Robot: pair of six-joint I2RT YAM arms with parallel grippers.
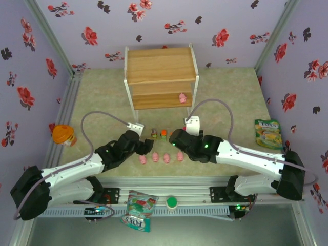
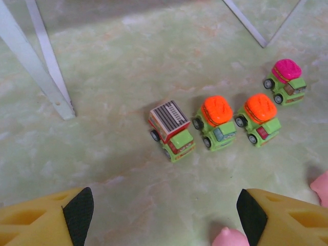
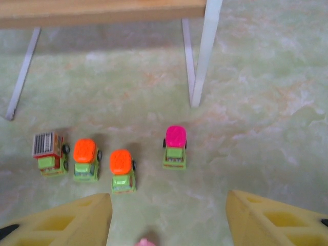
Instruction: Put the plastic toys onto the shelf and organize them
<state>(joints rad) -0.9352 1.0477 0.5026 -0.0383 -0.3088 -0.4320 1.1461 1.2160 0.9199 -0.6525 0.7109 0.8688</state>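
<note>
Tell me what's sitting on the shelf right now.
One pink pig stands on the lower board, near its right end. The top board is bare. The lower board's back part is hidden under the top board.

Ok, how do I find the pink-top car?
Find the wooden shelf at the back. On the table before it stand four little green cars. The pink-topped car is at the right end, a bit apart; the others have orange or striped tops.
</note>
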